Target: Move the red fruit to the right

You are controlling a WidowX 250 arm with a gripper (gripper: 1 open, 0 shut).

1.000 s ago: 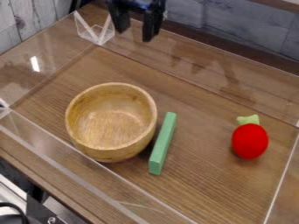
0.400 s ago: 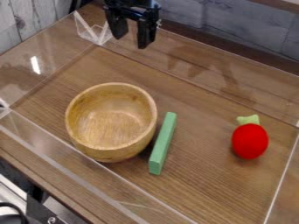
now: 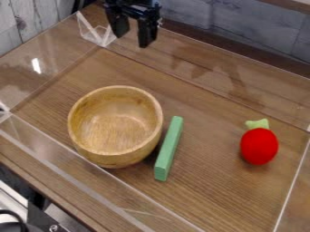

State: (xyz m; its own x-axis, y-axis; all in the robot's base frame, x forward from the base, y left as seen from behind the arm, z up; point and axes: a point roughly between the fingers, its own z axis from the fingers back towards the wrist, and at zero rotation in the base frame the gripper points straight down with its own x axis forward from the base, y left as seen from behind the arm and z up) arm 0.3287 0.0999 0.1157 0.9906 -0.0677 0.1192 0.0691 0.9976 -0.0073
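Currently, we are viewing one red fruit, one bowl, one green block, wooden tabletop; one gripper, jaws apart.

From my remote station, I see a bright red fruit with a pale green stem, a tan bowl, a green block and a brown table.

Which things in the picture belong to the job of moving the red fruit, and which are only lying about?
For the job:
- the red fruit, with its green top
- the robot's hand, at the far side of the table

Only lying about:
- the wooden bowl
- the green block, beside the bowl
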